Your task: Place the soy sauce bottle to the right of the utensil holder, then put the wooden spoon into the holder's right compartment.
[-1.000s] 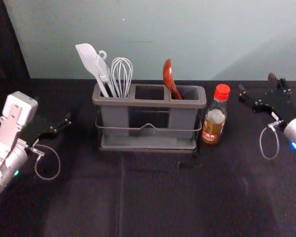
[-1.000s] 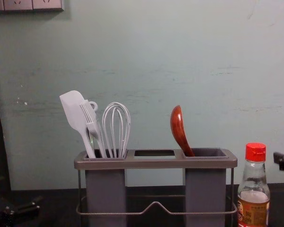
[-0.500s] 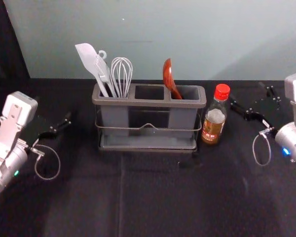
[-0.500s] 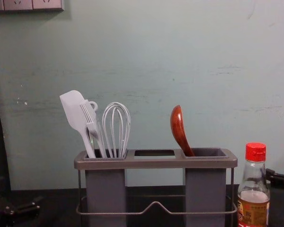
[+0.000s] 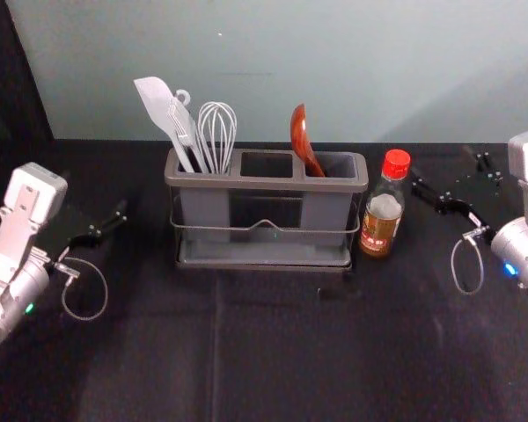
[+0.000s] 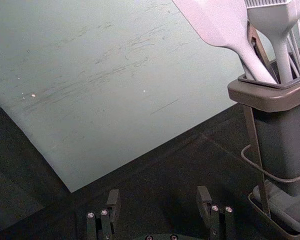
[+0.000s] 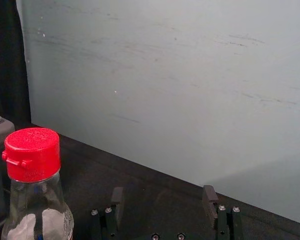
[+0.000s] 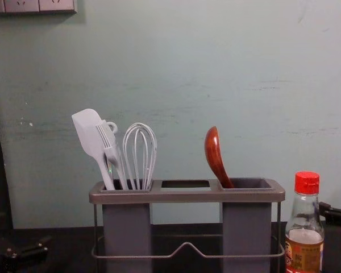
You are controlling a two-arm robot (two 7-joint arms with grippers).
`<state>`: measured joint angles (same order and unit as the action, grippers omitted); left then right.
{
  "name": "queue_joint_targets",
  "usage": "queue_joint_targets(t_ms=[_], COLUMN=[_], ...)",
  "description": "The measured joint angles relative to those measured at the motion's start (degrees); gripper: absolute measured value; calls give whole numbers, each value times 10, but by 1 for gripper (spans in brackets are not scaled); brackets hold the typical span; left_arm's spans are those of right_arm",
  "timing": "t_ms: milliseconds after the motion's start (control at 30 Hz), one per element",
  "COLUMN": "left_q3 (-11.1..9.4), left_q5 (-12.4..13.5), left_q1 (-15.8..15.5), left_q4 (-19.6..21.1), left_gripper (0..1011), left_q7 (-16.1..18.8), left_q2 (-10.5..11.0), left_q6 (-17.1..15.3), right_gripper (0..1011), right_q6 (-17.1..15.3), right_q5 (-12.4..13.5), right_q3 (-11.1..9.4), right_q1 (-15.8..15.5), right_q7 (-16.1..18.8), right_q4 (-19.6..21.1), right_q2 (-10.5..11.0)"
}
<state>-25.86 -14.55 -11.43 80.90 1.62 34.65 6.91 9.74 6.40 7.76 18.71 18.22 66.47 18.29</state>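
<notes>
head view: soy sauce bottle (image 5: 383, 215) upright on the dark table (image 5: 282, 343), just beside the right end of the utensil holder (image 5: 264, 183). red cap on, brown liquid in the lower part. wooden spoon (image 5: 304, 141) is in the holder's right compartment, bowl up, top leaning left. spatula (image 5: 158, 105), brush (image 5: 184, 127) and whisk (image 5: 218, 127) share the left compartment. right gripper (image 5: 444, 169) is right of the bottle, near it, fingers apart, nothing held. left gripper (image 5: 95, 193) is parked left of the holder, nothing held.

left wrist view: left gripper (image 6: 159, 196) has its fingers spread, dark table behind the gap. holder's left end is off to one side, spatula and brush sticking up from it.

right wrist view: right gripper (image 7: 163, 197) has its fingers wide apart, nothing in the gap. bottle stands outside the pair, a corner of the holder past it.

chest view: bottle upright right of the holder, small gap to the rim. dark finger of the right gripper shows at the bottle's right edge; can't tell if it touches. spoon rests against the left side of the right compartment. socket panel (image 8: 40, 5) up on the wall (image 8: 176, 68).
</notes>
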Motion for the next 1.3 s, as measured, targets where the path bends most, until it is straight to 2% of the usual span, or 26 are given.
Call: queue_joint_targets(t_ms=[1300], left_q3=[0], left_q5=[0], left_q1=[0], left_q4=[0], left_gripper=[1000], left_q7=[0], left_q2=[0], left_q6=[0], right_gripper=[1004], right_q6=[2], right_q5=[0], right_q3=[0], right_q1=[0], right_q7=[-2], right_q4=[1], right_q2=[-1])
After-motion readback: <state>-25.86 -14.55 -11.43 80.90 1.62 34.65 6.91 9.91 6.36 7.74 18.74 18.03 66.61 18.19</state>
